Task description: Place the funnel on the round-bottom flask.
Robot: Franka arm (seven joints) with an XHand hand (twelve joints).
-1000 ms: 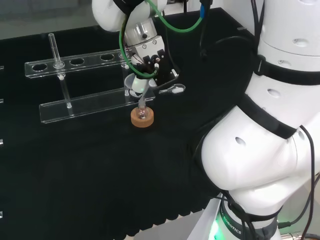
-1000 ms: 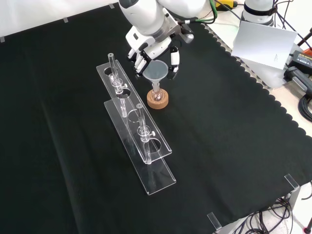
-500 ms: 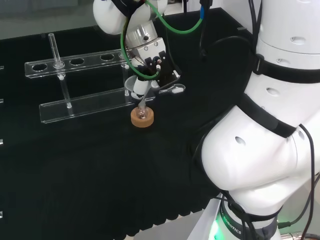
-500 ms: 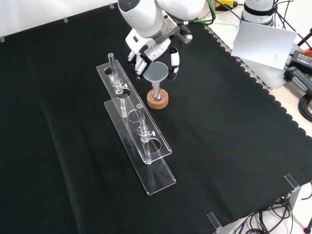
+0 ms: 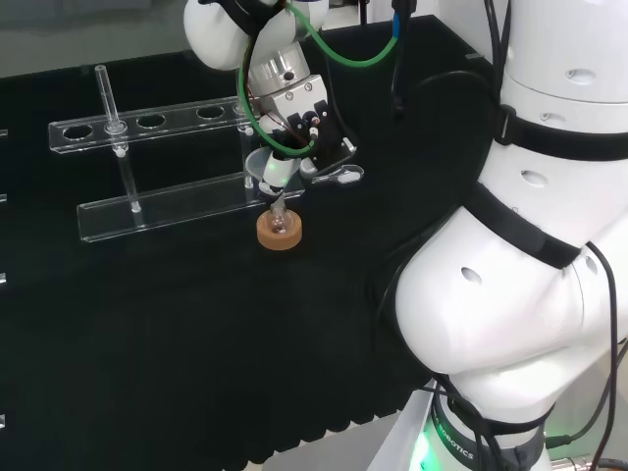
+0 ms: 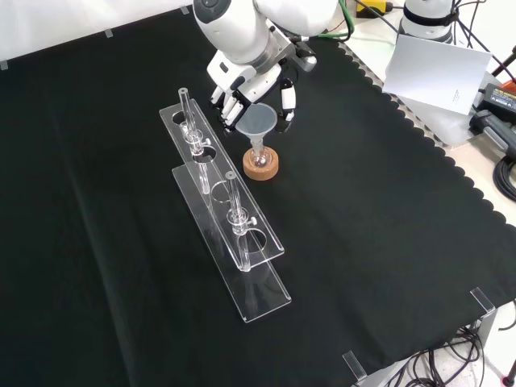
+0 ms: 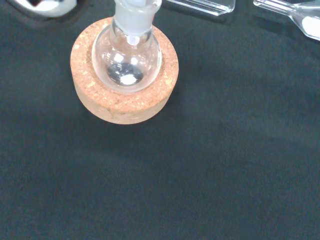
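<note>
Beside the hand [image 6: 256, 90], the clear rack [image 6: 226, 214] runs away along open black cloth [image 6: 387, 242]. The hand's fingers stand apart around the funnel [image 6: 257, 121], opening by its rim directly below the palm, stem in the round-bottom flask [image 7: 127, 52] on its cork ring [image 7: 124, 100].

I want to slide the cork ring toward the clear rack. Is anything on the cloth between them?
No. In the front view the stretch between the cork ring and the rack is bare black cloth; the head view shows the same.
</note>
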